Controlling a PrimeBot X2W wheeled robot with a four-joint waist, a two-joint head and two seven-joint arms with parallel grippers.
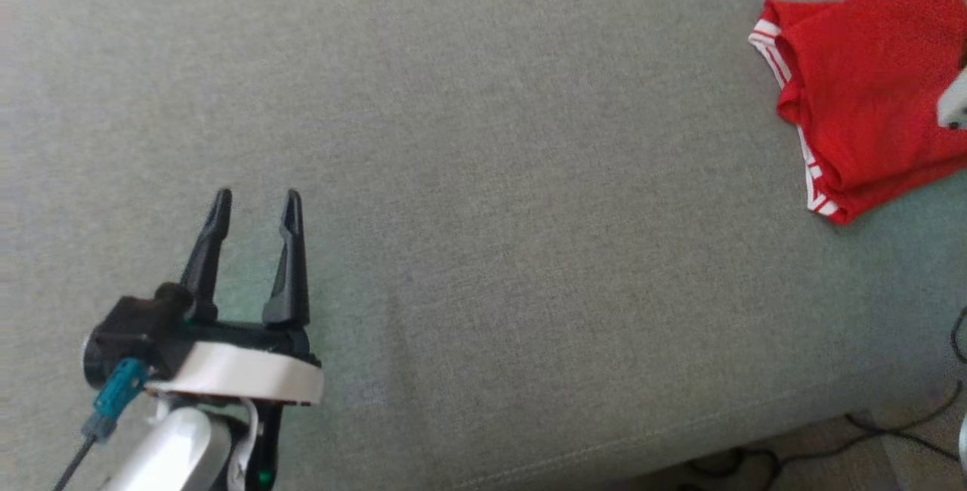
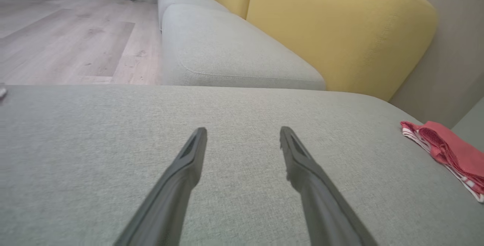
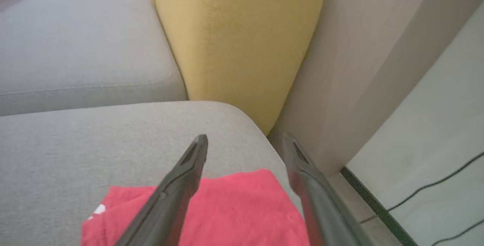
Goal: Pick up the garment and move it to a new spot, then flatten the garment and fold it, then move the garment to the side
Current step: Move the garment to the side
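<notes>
Over grey cushion (image 2: 94, 144), left end effector (image 2: 244, 130), fingers apart; red garment (image 2: 450, 151), perhaps white-trimmed, far right.

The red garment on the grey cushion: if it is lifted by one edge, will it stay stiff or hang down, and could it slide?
The red garment probably hangs limp: it lies in soft folded layers. It looks thin, so likely light. On the woven grey cushion it should drag, not slide.

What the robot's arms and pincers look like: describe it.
The left pincer has two long, tapering black fingers on a black base, a white band at the wrist, a pale forearm and a teal plug with a dark cable. The right pincer has matching dark fingers.
</notes>
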